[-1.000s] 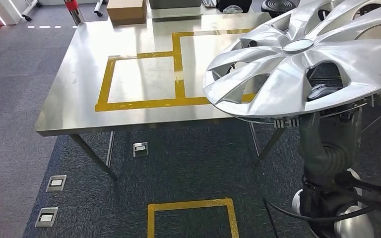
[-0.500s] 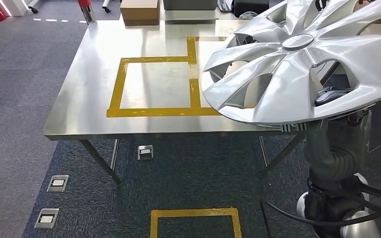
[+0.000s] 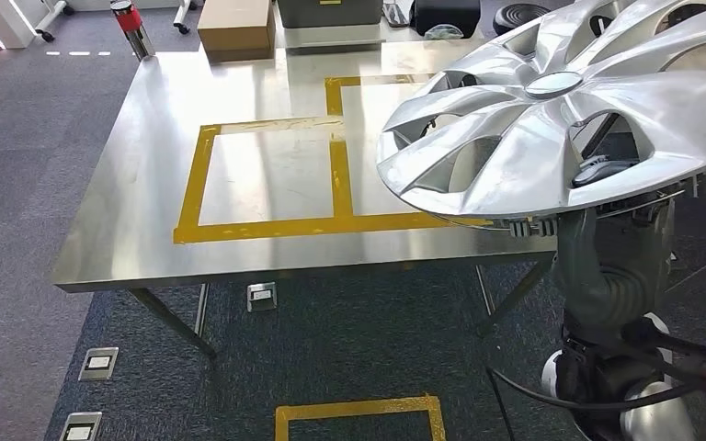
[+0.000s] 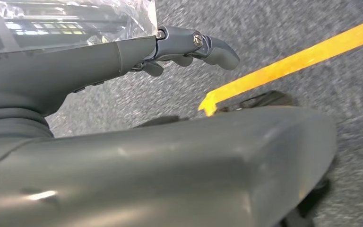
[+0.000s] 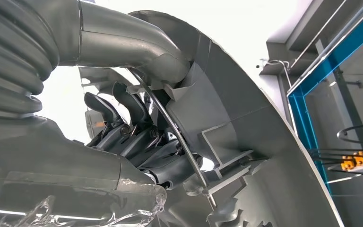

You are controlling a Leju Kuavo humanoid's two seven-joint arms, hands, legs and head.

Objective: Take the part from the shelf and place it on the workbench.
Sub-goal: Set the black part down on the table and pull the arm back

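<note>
Above the near right corner of the desk (image 3: 147, 184): one silver wheel cover (image 3: 552, 138), multi-spoked, face up and tilted, carried in the air and overhanging the desk edge.
Right robot hand (image 5: 137, 137): grips the wheel cover from the underside, thumb over the rim wire, dark fingers curled through the spoke openings; a fingertip shows through a gap in the head view.
Left robot hand (image 4: 179, 47): hangs over grey carpet near a yellow floor line, holding nothing, fingers loosely bent; how far apart they are cannot be told.
Desk surface: steel, marked with yellow tape rectangles (image 3: 267, 175).
Far edge: cardboard box (image 3: 236, 25), red-topped cylinder (image 3: 132, 26), grey bin (image 3: 329, 12).
Floor: yellow tape square (image 3: 358, 418), metal floor outlets (image 3: 97, 363).
</note>
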